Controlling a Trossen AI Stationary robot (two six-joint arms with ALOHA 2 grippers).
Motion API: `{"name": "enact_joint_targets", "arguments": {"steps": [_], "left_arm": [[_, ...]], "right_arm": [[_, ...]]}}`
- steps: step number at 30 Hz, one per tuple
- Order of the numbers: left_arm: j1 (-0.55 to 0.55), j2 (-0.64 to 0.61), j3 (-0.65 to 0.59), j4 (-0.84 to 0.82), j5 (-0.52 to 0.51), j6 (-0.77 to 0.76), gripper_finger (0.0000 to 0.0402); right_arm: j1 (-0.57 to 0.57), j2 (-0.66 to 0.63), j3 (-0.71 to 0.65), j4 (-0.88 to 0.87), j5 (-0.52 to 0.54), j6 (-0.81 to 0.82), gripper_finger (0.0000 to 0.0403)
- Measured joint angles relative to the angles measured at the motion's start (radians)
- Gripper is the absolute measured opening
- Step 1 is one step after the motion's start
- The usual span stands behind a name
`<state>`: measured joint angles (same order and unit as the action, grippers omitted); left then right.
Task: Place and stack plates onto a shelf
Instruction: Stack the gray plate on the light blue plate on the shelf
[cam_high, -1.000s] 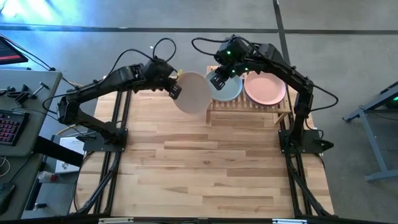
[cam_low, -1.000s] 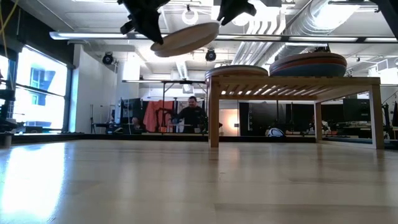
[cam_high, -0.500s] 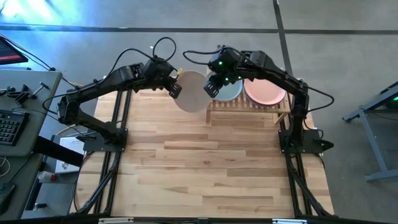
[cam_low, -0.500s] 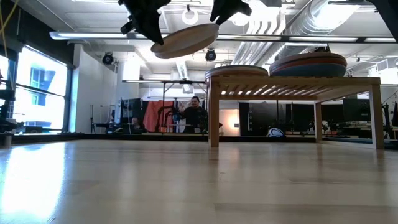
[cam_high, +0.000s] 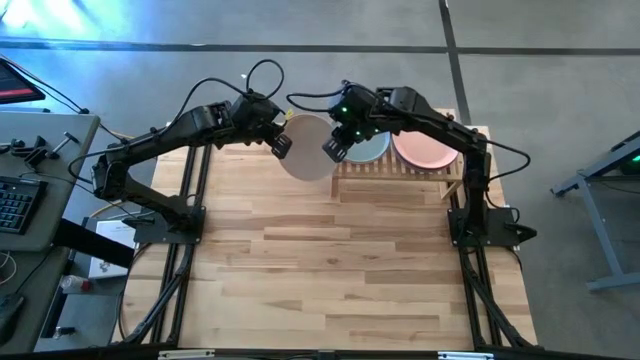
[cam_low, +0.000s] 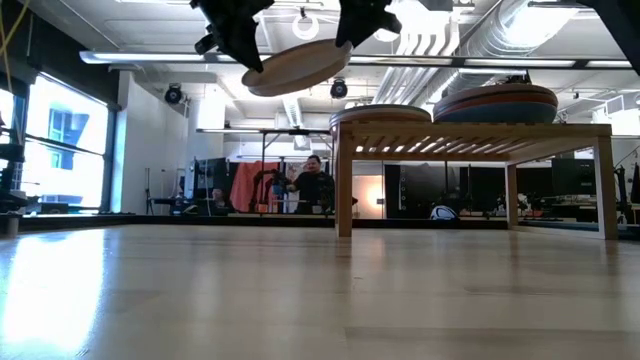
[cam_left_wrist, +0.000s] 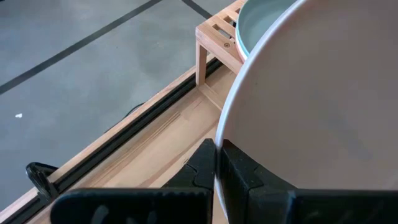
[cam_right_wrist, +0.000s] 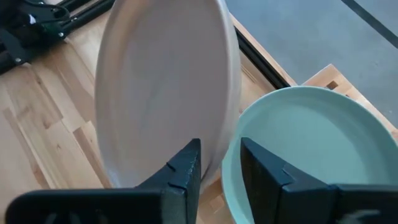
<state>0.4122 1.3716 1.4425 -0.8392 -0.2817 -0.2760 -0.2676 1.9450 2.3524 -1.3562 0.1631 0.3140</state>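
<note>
Industrial lab or workshop: exposed ceiling ducts (cam_low: 520, 40), concrete floor (cam_high: 540, 30), keyboard bench (cam_high: 30, 180).

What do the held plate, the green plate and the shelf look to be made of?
Held plate: pale beige, matte, no glare; ceramic or melamine, can't tell. It sits clamped in the left hand.
Green plate: sage, same matte look, smooth rolled rim; likely the same material.
Shelf: light bamboo or pale wood, with parallel slats and square legs, unpainted.

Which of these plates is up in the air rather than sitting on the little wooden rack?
The beige plate: the left gripper holds it by its rim above the table, beside the rack. The pale green plate and the pink plate top stacks on the rack.
</note>
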Motion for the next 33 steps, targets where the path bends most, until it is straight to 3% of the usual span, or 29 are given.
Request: {"name": "enact_joint_targets", "arguments": {"steps": [7,18,23,33], "left_arm": [[0.0,0.0,0.0,0.011,0.0,0.0,0.0002],[-0.001,0.008,-0.002,0.034,0.009,0.0,0.0015],[0.0,0.031,-0.002,0.038,0.092,0.0,0.0023],[0.001,0.039,-0.002,0.11,0.122,0.001,0.0083]], "right_arm": [[-0.001,0.0,0.0,-0.004,0.006,-0.014,0.0011],[-0.008,0.0,0.0,-0.007,0.017,-0.008,0.0002],[-0.01,0.0,0.0,-0.011,0.022,-0.012,0.0001],[-0.014,0.0,0.0,-0.035,0.018,-0.027,0.0]]}}
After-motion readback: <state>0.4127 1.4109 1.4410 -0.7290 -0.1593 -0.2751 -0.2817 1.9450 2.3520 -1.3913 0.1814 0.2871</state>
